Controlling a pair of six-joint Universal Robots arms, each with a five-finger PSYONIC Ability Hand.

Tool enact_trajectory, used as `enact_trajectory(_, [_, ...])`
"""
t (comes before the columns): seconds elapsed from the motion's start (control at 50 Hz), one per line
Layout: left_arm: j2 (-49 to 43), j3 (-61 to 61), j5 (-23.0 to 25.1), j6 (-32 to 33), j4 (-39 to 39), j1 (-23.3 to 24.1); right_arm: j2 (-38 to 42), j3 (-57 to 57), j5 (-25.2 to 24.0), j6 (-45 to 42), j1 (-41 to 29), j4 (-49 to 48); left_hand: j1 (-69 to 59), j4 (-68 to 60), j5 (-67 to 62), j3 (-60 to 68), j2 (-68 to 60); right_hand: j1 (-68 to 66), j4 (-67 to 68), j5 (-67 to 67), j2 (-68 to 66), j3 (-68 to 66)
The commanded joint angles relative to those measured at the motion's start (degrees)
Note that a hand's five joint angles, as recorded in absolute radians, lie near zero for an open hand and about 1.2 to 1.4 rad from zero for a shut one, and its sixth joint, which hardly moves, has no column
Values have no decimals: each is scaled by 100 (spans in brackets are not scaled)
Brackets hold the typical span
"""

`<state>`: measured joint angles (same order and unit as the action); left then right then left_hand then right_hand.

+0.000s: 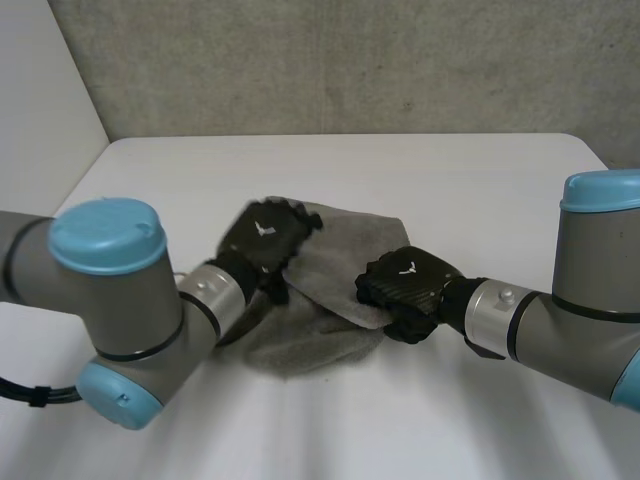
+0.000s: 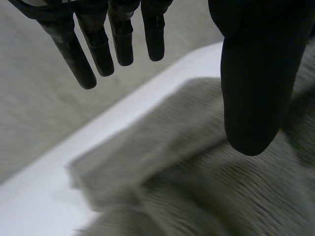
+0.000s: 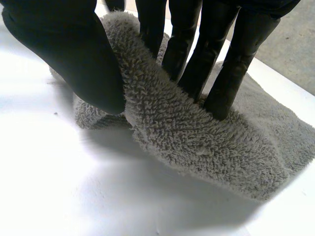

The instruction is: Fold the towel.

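A grey towel (image 1: 335, 290) lies crumpled in the middle of the white table (image 1: 430, 180). My right hand (image 1: 408, 290) is at its right edge, pinching a fold of the towel (image 3: 162, 113) between thumb (image 3: 83, 64) and fingers (image 3: 231, 73), lifted a little off the table. My left hand (image 1: 265, 238) hovers over the towel's left part with fingers (image 2: 98, 49) and thumb (image 2: 256, 88) spread and straight, holding nothing; the towel (image 2: 197, 167) lies below its palm.
A grey wall (image 1: 330, 60) stands behind the table's far edge. Bare tabletop stretches in front of the towel and to the far side. Both forearms reach in low over the table from either side.
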<state>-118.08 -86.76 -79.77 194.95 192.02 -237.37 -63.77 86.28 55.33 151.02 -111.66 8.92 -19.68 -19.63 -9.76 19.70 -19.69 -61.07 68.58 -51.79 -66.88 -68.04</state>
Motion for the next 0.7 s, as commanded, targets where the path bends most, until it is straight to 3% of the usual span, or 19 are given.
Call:
enact_trajectory(0.02, [-443, 97, 304, 17, -112, 7, 67, 47, 4, -3, 4, -65, -798, -804, -791, 797, -797, -1893, 1142, -1821, -1312, -1196])
enact_trajectory(0.08, [-505, 151, 286, 8, -112, 7, 75, 65, 12, -3, -4, -100, -1459, -1464, -1451, 1457, -1457, -1893, 1142, -1821, -1312, -1196])
enact_trajectory(0.12, [-566, 212, 277, -1, -112, 7, 75, 73, 21, -3, -4, -127, -3049, -3054, -3041, 3047, -3047, -1893, 1142, -1821, -1312, -1196])
enact_trajectory(0.2, [-584, 221, 286, 17, -86, -2, 67, 73, 30, -3, 13, -145, -4369, -4374, -4361, 4367, -4368, -1893, 1142, -1821, -1312, -1196])
enact_trajectory(0.24, [-628, 238, 260, 8, -7, 7, 58, 91, 39, -3, 22, -179, -5773, -5778, -5766, 5771, -5772, -1893, 1142, -1821, -1312, -1196])
enact_trajectory(0.3, [-628, 238, 234, 8, 37, -2, 58, 100, 48, 6, 22, -206, -6032, -6037, -6024, 6030, -6031, -1866, 1115, -1793, -1285, -1168])
enact_trajectory(0.34, [-532, 169, 41, 8, 125, -2, 49, 135, 74, 111, 48, -354, -6032, -6037, -6024, 6030, -6031, -245, -506, -172, 336, 453])
enact_trajectory(0.36, [-531, 168, 40, 8, 125, -2, 49, 135, 74, 112, 48, -355, -6032, -6037, -6024, 6030, -6031, -234, -517, -161, 347, 463])
enact_trajectory(0.4, [-252, 98, -310, -10, 91, -2, 49, 170, 100, 391, 197, -530, -6032, -6037, -6024, 6030, -6031, 3180, -3931, 3253, 3761, 3878])
enact_trajectory(0.42, [-250, 98, -311, -10, 90, -2, 49, 170, 100, 393, 198, -531, -6032, -6037, -6024, 6030, -6031, 3197, -3948, 3270, 3778, 3895])
enact_trajectory(0.44, [-33, -7, -477, -27, 81, -2, 32, 179, 100, 732, 337, -618, -6032, -6037, -6024, 6030, -6031, 4163, -4914, 4236, 4744, 4861])
enact_trajectory(0.46, [-31, -8, -478, -27, 81, -2, 32, 179, 100, 736, 338, -619, -6032, -6037, -6024, 6030, -6031, 4173, -4924, 4246, 4754, 4870])
enact_trajectory(0.5, [442, -288, -671, -10, 81, -2, 14, 135, 109, 1645, 662, -794, -6032, -6037, -6024, 6030, -6031, 5011, -5762, 5084, 5592, 5708])
enact_trajectory(0.56, [934, -473, -751, -10, 73, -2, -12, 47, 109, 2359, 987, -830, -6032, -6037, -6024, 6030, -6031, 5107, -5858, 5179, 5688, 5804])
enact_trajectory(0.7, [1639, -658, -874, -19, -59, -11, -109, -24, 153, 2731, 1401, -804, -6032, -6037, -6024, 6030, -6031, 5099, -5849, 5171, 5680, 5796])
